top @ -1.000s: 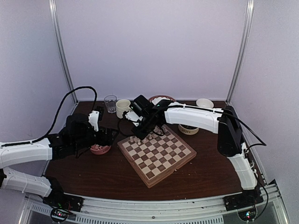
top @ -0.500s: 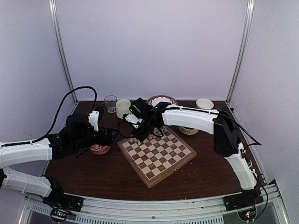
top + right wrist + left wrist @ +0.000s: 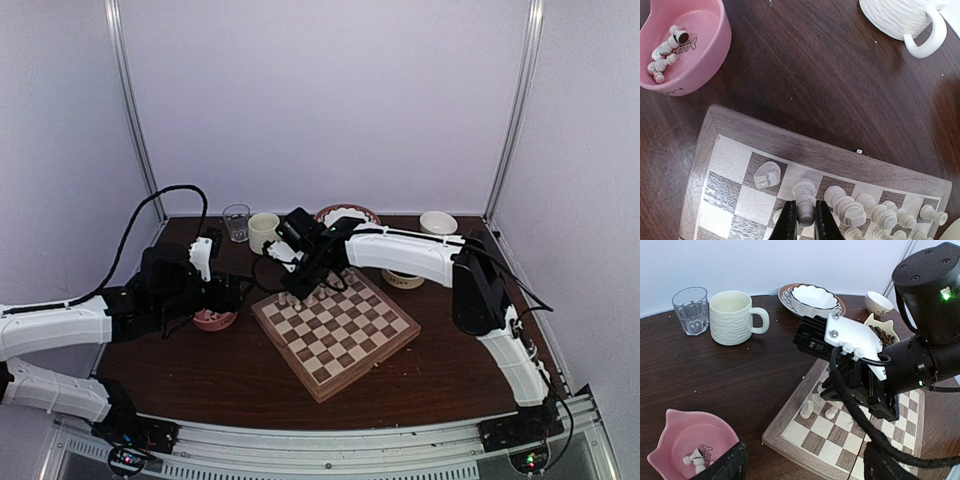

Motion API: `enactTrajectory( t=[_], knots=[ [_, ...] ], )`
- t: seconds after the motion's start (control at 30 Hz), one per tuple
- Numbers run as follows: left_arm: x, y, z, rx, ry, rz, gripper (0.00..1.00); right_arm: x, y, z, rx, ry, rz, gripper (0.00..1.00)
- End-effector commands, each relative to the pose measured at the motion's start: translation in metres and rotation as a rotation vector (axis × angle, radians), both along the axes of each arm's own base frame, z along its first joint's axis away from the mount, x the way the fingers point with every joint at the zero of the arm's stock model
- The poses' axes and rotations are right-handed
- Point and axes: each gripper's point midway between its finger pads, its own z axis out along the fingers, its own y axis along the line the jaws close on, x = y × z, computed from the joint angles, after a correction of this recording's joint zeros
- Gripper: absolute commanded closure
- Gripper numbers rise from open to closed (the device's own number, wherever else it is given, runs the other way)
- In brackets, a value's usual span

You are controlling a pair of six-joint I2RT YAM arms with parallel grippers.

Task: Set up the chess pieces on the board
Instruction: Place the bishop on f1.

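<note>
The board (image 3: 335,330) lies mid-table; its corner also shows in the left wrist view (image 3: 805,440) and the right wrist view (image 3: 805,150). Cream chess pieces (image 3: 840,200) stand in a row along its far edge, with a knight (image 3: 767,175) at the end. My right gripper (image 3: 805,220) is shut on one cream piece (image 3: 806,212), low over the far-edge row next to that knight; it also shows in the top view (image 3: 297,290). My left gripper (image 3: 805,472) is open and empty, beside a pink bowl (image 3: 670,440) holding a few loose pieces (image 3: 662,52).
A cream mug (image 3: 263,231) and a glass (image 3: 237,221) stand at the back left. A scalloped bowl on a plate (image 3: 345,216), a small white bowl (image 3: 438,221) and a bowl of small brown bits (image 3: 882,332) stand behind the board.
My right gripper has shifted a little left and down toward the board's far-left corner with the piece in it. The left arm has not moved.
</note>
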Motion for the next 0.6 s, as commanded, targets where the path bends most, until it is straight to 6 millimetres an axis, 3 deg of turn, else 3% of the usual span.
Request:
enactTrajectory(
  t=[0.0, 0.57],
  knots=[
    [0.0051, -0.0007, 0.0197, -0.033, -0.044, 0.013, 0.20, 0.0058, 0.0008, -0.0026, -0.004, -0.005, -0.007, 1.00],
    [0.0050, -0.0005, 0.0203, -0.033, -0.045, 0.014, 0.20, 0.0042, 0.0022, -0.0091, -0.002, 0.017, 0.005, 0.97]
  ],
)
